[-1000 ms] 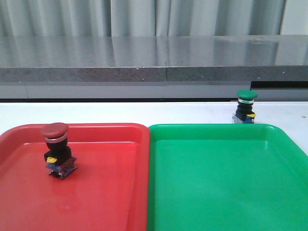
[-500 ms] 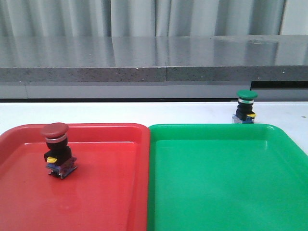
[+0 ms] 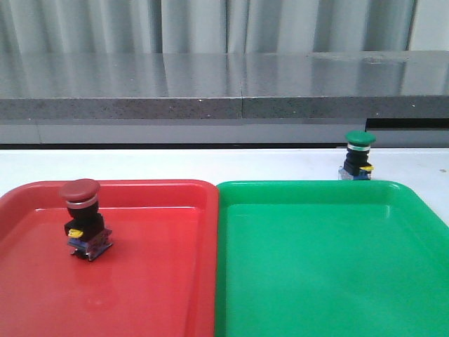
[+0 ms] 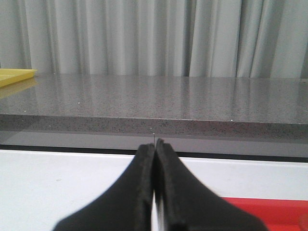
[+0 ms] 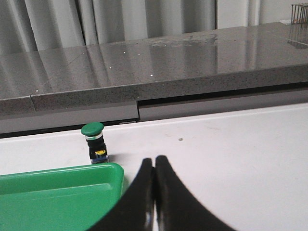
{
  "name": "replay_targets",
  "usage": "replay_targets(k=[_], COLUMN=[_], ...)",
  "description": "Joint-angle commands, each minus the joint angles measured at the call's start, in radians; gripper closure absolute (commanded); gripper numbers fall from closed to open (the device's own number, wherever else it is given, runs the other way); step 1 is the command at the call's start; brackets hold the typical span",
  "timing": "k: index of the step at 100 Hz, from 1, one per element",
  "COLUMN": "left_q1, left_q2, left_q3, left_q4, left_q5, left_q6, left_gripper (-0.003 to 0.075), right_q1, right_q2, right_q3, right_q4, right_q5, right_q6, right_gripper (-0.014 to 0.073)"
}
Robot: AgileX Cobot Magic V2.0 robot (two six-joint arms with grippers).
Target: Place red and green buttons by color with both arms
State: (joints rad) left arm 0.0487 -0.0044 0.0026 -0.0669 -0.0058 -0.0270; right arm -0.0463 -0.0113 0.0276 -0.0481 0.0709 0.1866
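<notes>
- Behind the green tray, on the white table, the green button is standing upright, just beyond the far rim and not yet placed.
- The red button is already sitting upright inside the red tray.
- The right gripper is hanging clenched and empty, near the green button; the left gripper is likewise clenched on nothing.
- Approaching with the jaws pressed together is risking a knock that topples the button away.

We are seeing a red tray lying just beside a green tray on the white counter, a grey ledge and curtains standing behind.
</notes>
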Motion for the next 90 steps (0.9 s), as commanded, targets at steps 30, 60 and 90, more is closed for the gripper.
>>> replay_targets(k=[30, 60, 90], left_q1=[0.002, 0.002, 0.002], left_q2=[-0.031, -0.031, -0.031], left_q3=[0.01, 0.01, 0.01], left_q4=[-0.008, -0.008, -0.008], left_q5=[-0.076, -0.076, -0.076], left_q6=[0.0, 0.0, 0.0], left_gripper=[0.0741, 0.0741, 0.0741], right_q1=[0.001, 0.001, 0.01], right_q2=[0.031, 0.247, 0.534], right_q3=[-0.286, -0.597, -0.784], right_q4=[-0.009, -0.009, -0.013], right_q5=[0.208, 0.476, 0.525], right_q6=[0.0, 0.0, 0.0], right_gripper=[0.0657, 0.0657, 0.0657])
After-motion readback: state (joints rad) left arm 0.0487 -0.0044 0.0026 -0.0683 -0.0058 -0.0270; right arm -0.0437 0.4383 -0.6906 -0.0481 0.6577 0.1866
